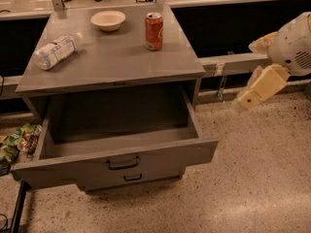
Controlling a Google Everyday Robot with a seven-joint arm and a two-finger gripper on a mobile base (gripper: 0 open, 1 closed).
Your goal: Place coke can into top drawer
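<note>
Grey metal up front: the top drawer [160, 155] stands pulled well out, its black bar handle [123, 163] facing us, and nothing shows inside it. Just beneath sits the narrower lower drawer front [146, 174], closed. Off to the left on the floor lie some crumpled snack packets [12, 142]. They play no part here. Over on the right, well above the height of the table [121, 64] and well apart from it, the cream-coloured gripper [250, 95] hangs in the air above the speckled floor, carrying nothing. It is spread wide open. Move back onto the table top and there's the clear water bottle [56, 51] lying on its side to the left, then the coke can [154, 31] standing upright toward the back, right of centre, with a pale bowl [108, 20] near it on the left. So the can is not yet taken, and the reach comes first. My read: the can's thin aluminium wall is smooth and a little slippery, light if empty, and it dents under a hard squeeze. A moderate grip across the middle of the body from the side, below the silver rim, should hold it square. It is tall on a small base, so a clumsy nudge could topple it toward the bowl.
</note>
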